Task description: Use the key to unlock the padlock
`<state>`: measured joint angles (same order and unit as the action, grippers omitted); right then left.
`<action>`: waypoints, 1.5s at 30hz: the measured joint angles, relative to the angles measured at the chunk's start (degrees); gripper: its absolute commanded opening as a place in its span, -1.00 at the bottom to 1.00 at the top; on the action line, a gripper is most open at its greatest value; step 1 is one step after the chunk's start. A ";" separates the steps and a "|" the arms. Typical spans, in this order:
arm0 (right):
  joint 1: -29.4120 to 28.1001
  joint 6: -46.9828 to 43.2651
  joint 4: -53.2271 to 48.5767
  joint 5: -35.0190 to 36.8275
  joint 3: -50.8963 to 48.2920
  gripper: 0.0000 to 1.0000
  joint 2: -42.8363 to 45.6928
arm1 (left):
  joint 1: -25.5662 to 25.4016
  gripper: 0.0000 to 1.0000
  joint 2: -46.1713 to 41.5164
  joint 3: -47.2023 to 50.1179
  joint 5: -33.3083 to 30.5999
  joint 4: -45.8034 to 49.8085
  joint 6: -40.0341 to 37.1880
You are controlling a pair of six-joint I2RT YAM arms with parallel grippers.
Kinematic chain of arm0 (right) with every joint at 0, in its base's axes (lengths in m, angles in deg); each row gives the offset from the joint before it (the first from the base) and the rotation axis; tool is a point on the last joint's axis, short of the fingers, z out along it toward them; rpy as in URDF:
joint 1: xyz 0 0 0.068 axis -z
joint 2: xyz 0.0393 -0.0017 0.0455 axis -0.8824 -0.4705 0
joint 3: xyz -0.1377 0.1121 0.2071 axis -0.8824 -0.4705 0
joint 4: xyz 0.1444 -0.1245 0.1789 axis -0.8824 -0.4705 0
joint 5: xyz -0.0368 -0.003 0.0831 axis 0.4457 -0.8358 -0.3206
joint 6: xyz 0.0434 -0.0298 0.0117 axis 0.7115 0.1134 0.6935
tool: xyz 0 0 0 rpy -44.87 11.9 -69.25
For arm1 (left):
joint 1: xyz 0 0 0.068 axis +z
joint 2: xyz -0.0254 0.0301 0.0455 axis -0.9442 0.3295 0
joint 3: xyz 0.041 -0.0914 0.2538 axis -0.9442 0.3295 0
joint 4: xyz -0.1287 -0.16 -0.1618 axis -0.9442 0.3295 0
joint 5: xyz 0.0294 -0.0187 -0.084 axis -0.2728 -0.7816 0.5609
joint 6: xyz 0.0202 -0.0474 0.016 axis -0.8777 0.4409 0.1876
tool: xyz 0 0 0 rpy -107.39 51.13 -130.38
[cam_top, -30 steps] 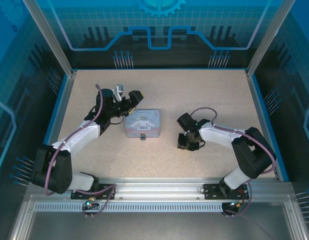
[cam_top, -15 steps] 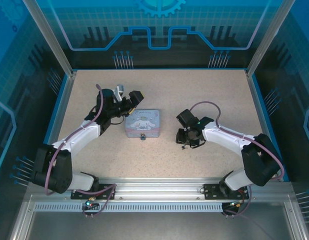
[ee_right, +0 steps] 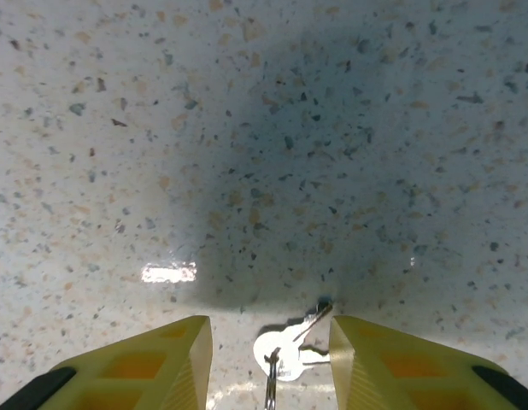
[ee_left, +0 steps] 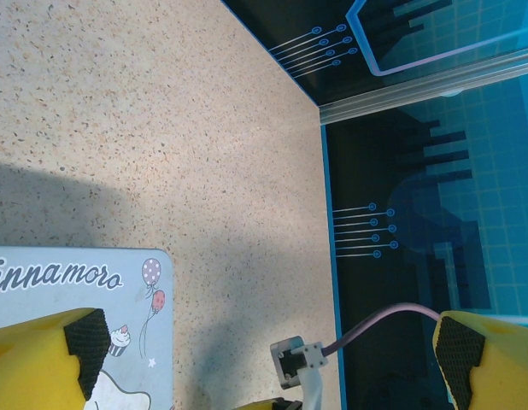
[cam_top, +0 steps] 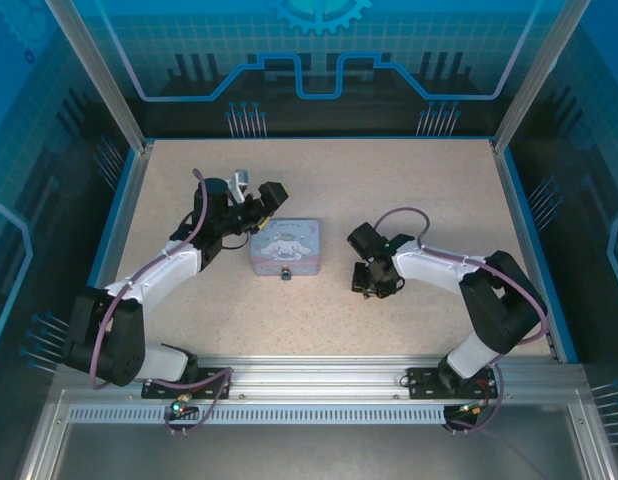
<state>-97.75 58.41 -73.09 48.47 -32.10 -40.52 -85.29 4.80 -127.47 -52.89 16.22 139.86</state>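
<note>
The key (ee_right: 287, 352), thin and silvery on a small ring, lies flat on the speckled table between the yellow fingers (ee_right: 166, 363) of my right gripper (ee_right: 271, 363). That gripper is open and held low over it. In the top view the right gripper (cam_top: 368, 281) sits right of the pastel tin (cam_top: 287, 246). The tiny dark padlock (cam_top: 285, 274) hangs at the tin's near edge. My left gripper (cam_top: 253, 212) hovers at the tin's far left corner. It is wide open (ee_left: 271, 342), with one finger (ee_left: 50, 359) over the tin's lid (ee_left: 76, 286) and nothing held.
The blue raised border (cam_top: 519, 230) and glass walls enclose the table. The left wrist view has the table's right edge (ee_left: 328, 222) and the right arm's cable connector (ee_left: 296, 362). Bare tabletop lies between the tin and the right gripper.
The right gripper rose and shifted slightly left, then came back down over the key. The left arm, the tin and the padlock have stayed put.
</note>
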 measured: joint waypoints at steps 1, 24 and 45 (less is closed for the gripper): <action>0.09 0.00 0.20 -0.04 0.00 -0.19 -0.46 | 0.00 0.98 0.00 0.00 0.00 0.00 -0.02; -2.58 -0.02 -0.24 -2.56 7.56 -0.23 -3.96 | 0.00 0.98 0.00 0.00 0.00 0.00 -0.02; -5.16 -2.43 -6.93 6.73 5.25 -0.37 -2.23 | 0.00 0.98 0.00 0.00 0.00 -0.02 0.00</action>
<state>-102.90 55.99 -80.02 55.21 -26.85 -42.75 -85.29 4.80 -127.47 -52.89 16.19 139.86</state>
